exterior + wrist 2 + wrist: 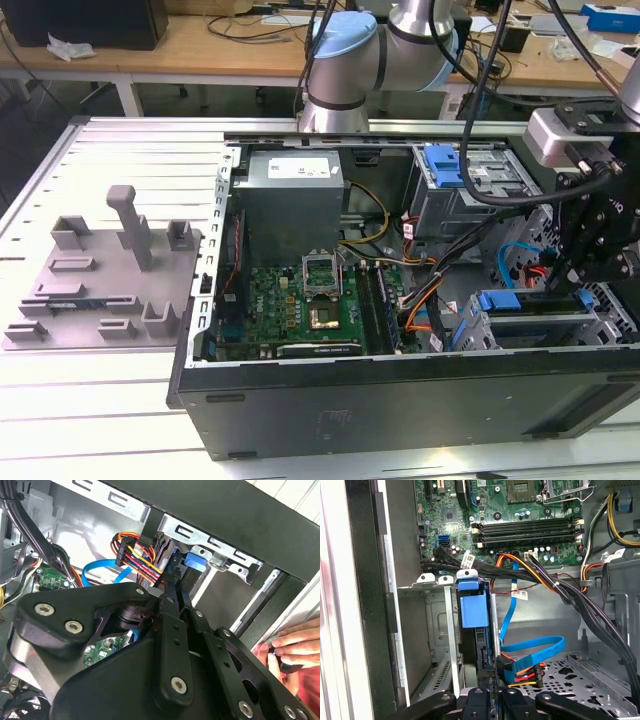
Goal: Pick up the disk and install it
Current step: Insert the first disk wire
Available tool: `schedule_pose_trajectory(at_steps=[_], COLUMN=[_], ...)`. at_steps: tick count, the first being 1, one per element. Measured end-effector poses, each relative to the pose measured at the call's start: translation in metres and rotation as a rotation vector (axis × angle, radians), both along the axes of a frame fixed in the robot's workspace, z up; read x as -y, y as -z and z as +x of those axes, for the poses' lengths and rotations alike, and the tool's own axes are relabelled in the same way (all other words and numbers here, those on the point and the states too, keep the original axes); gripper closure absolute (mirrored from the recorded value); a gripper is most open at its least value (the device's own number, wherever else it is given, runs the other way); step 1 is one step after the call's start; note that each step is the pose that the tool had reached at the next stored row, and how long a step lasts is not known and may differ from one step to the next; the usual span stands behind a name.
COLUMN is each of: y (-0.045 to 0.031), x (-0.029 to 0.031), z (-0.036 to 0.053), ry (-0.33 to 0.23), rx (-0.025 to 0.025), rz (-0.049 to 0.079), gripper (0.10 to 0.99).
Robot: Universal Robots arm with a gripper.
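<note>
The disk (pixel 472 611) stands on edge in the drive cage (pixel 431 630) of the open computer case (pixel 400 410), its light-blue bracket facing me in the first wrist view. In the second wrist view another, smaller blue tab (pixel 194 561) sits just past my fingertips. My gripper (pixel 493 694) (pixel 176 591) is right at the disk's near end, fingers drawn close together. Whether they pinch part of the disk is hidden. In the exterior view the gripper (pixel 592 280) hangs over the cage at the case's right end.
Bundled power cables (pixel 570 595) and a blue data cable (pixel 535 650) run beside the cage. The motherboard (pixel 300 300) and a grey power supply box (pixel 290 180) fill the case. A person's hands are beside the case. A grey fixture (pixel 100 270) lies on the table.
</note>
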State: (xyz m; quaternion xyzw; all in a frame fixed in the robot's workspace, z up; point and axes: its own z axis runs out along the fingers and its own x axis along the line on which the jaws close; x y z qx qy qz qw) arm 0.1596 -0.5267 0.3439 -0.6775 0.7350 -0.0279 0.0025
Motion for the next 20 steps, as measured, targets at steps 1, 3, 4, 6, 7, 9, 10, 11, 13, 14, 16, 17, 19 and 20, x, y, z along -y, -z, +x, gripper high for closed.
schedule_pose_trajectory(at_steps=[1, 3, 4, 6, 7, 9, 10, 11, 13, 14, 16, 17, 19, 20], y=[0.0001, 0.0003, 0.0003, -0.0003, -0.0012, -0.003, -0.0032, -0.0032, -0.0034, -0.0033, -0.0033, -0.0033, -0.0033, -0.0033], x=[0.0, 0.0, 0.0, 0.0, 0.0, 0.0, 0.0, 0.0, 0.0, 0.0, 0.0, 0.0, 0.0, 0.0], z=[0.0, 0.0001, 0.0001, 0.0001, 0.0001, 0.0001, 0.0001, 0.0001, 0.0001, 0.0001, 0.0001, 0.0001, 0.0001, 0.0], ry=[0.0, 0.0, 0.0, 0.0, 0.0, 0.0, 0.0, 0.0, 0.0, 0.0, -0.004, -0.008, -0.017, -0.02], rx=[0.0, 0.0001, 0.0, 0.0, 0.0, 0.0, 0.0, 0.0, 0.0, 0.0, 0.0, 0.0, 0.0, 0.0001], rz=[0.0, 0.0, 0.0, 0.001, 0.001, 0.0, 0.0, 0.0, 0.0, 0.0, 0.0, 0.0, 0.0, 0.0], gripper=[0.925, 0.925, 0.925, 0.925, 0.925, 0.925, 0.925, 0.925, 0.925, 0.925, 0.925, 0.925, 0.925, 0.925])
